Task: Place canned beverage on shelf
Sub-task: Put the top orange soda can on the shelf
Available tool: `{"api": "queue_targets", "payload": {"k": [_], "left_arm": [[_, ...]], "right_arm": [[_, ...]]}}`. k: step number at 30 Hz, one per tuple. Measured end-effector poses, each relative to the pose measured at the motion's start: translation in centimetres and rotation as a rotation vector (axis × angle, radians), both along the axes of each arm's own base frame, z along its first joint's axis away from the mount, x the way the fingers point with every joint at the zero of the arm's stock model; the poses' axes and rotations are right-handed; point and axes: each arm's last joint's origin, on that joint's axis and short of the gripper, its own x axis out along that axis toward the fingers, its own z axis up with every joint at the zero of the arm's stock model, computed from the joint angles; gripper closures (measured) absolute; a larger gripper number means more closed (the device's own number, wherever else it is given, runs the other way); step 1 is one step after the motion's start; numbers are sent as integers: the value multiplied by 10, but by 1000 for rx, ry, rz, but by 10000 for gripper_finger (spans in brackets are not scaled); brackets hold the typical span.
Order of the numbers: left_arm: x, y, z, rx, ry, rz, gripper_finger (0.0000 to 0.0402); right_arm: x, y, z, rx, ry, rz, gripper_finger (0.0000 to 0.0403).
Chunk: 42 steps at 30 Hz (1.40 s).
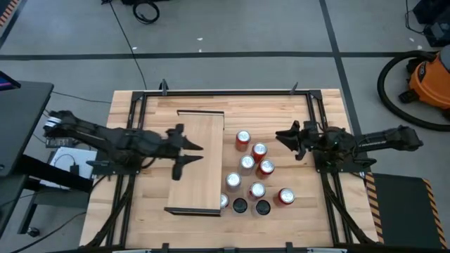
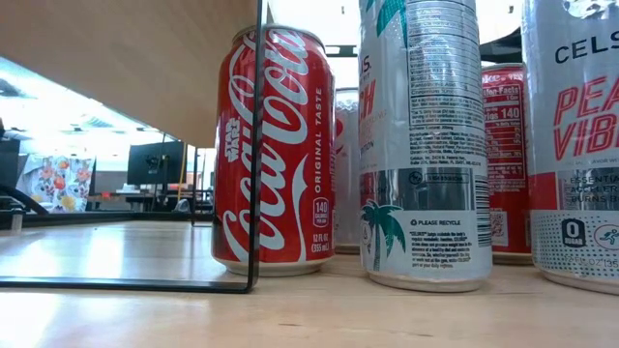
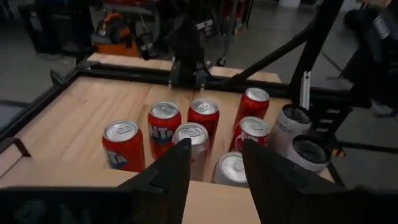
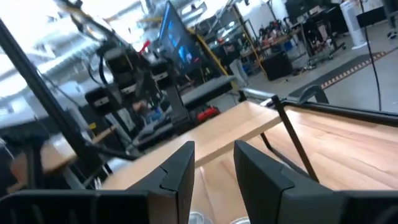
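- Above the shelf (image 1: 199, 160), the left gripper (image 1: 197, 152) is held partly open — nothing is gripped.
- Beside the cans (image 1: 252, 171), the right gripper (image 1: 283, 136) is kept partly open, empty.

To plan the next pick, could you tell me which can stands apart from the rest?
The red can farthest toward the right arm's side; bare table surrounds it, while the others crowd together.

I see an orange shop vacuum (image 1: 430, 79) on the floor past the tabletop's (image 1: 140, 211) far right corner, black cables (image 1: 145, 10) beyond its far edge.
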Motion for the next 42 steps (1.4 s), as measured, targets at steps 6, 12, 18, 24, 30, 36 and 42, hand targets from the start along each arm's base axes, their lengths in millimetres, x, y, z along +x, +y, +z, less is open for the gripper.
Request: {"api": "queue_targets", "payload": {"k": [6,12,18,24,30,36,42], "left_arm": [[40,1,8,43,94,-4,187],[86,8,16,84,219,10,133],[130,23,18,130,275,44,118],[168,49,10,149,331,38,118],[193,83,-7,206,411,24,117],[206,118,-13,212,469,-38,117],[212,124,-27,260,545,-107,87]], "right_arm": [[13,0,9,-109,79,-2,279],[22,1,21,-201,153,23,257],[24,3,34,-242,286,61,220],[24,7,42,-314,358,86,177],[22,5,42,-386,386,49,145],[17,2,46,-393,354,26,134],[17,6,39,-327,416,71,110]]}}
